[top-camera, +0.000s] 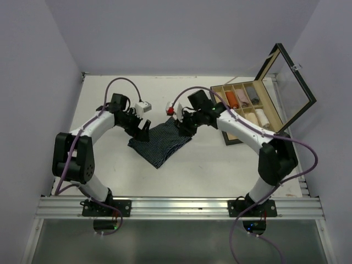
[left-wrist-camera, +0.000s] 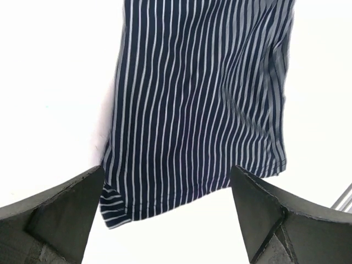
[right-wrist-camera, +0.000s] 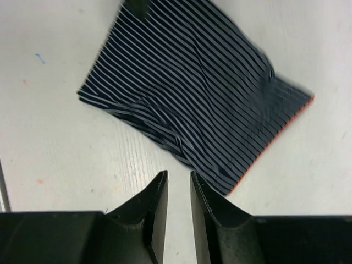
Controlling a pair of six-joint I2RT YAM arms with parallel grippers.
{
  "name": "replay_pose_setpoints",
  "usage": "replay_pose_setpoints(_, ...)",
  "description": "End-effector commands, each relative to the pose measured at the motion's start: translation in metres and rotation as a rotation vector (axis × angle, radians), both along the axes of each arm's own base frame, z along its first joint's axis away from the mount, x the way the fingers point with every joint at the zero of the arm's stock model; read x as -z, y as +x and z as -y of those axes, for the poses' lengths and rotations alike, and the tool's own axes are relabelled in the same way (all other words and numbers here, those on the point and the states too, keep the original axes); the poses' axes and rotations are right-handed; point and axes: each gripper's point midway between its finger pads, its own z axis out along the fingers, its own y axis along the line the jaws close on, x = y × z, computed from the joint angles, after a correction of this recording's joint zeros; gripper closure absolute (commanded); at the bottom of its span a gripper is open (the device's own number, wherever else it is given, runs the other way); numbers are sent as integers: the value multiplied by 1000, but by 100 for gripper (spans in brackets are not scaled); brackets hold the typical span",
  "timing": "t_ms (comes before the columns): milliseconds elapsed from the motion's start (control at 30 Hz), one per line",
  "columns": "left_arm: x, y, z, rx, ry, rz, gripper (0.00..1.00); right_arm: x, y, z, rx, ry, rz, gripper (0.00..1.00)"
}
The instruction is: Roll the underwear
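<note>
The navy underwear [top-camera: 160, 144] with thin pale stripes lies flat and folded on the white table, between my two arms. In the left wrist view the underwear [left-wrist-camera: 198, 110] spreads out ahead of my left gripper [left-wrist-camera: 168, 169], which hangs wide open over its near edge, holding nothing. My left gripper [top-camera: 144, 127] is at the cloth's left corner. In the right wrist view the underwear [right-wrist-camera: 192, 93] shows an orange-edged hem. My right gripper [right-wrist-camera: 179, 175] stands just off that cloth, its jaws a narrow gap apart with only bare table between them. The right gripper [top-camera: 184, 127] is at the cloth's upper right corner.
A compartmented wooden box [top-camera: 233, 141] stands at the right with its glass lid [top-camera: 291, 91] raised; several rolled cloths sit in its compartments. The table's walls close in at the left, back and right. A metal rail [top-camera: 176, 208] runs along the near edge.
</note>
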Motion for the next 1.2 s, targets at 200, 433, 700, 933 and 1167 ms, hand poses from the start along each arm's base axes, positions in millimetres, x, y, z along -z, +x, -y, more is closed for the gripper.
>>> replay_pose_setpoints(200,-30,14,-1,-73,-200,-56,0,30,-30,-59,-454,-122,398,71)
replay_pose_setpoints(433,-26,11,-10,-89,-171,-53,0,63,-27,-62,-557,-175,424,68)
replay_pose_setpoints(700,-14,8,-13,-112,-165,-77,0,84,-29,-64,-584,-193,405,66)
replay_pose_setpoints(933,-5,9,-16,-132,-157,-100,0,96,-27,-64,-610,-222,401,68)
replay_pose_setpoints(1167,14,2,-27,-165,-103,-133,0,87,-28,-60,-598,-229,393,100)
